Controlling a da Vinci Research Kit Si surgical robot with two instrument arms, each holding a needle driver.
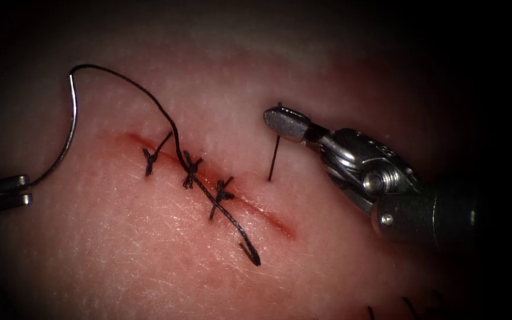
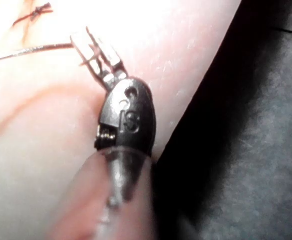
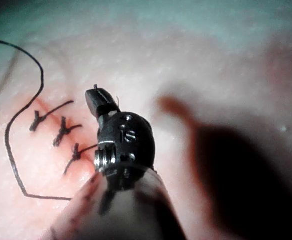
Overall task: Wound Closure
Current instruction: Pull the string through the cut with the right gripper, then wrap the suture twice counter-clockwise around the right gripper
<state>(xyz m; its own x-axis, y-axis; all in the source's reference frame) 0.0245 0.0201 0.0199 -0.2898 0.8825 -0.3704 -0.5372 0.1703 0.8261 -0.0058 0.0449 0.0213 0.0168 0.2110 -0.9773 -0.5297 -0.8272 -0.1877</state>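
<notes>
Three knots [image 1: 191, 169] sit along the cut [image 1: 268, 216] in the tissue [image 1: 149, 261]. Left gripper [image 1: 22, 189], at 9 o'clock, is closed on the needle [image 1: 69, 127], clear of the tissue. Right gripper [image 1: 285, 123], closed, pinches a short thread [image 1: 274, 157] end right of the cut. Judged: another stitch toward 5 o'clock needs the needle re-aimed.

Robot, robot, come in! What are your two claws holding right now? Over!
Left tool shut on needle, clear of tissue. Right tool shut on thread end, right of cut. Three knots done.
</notes>
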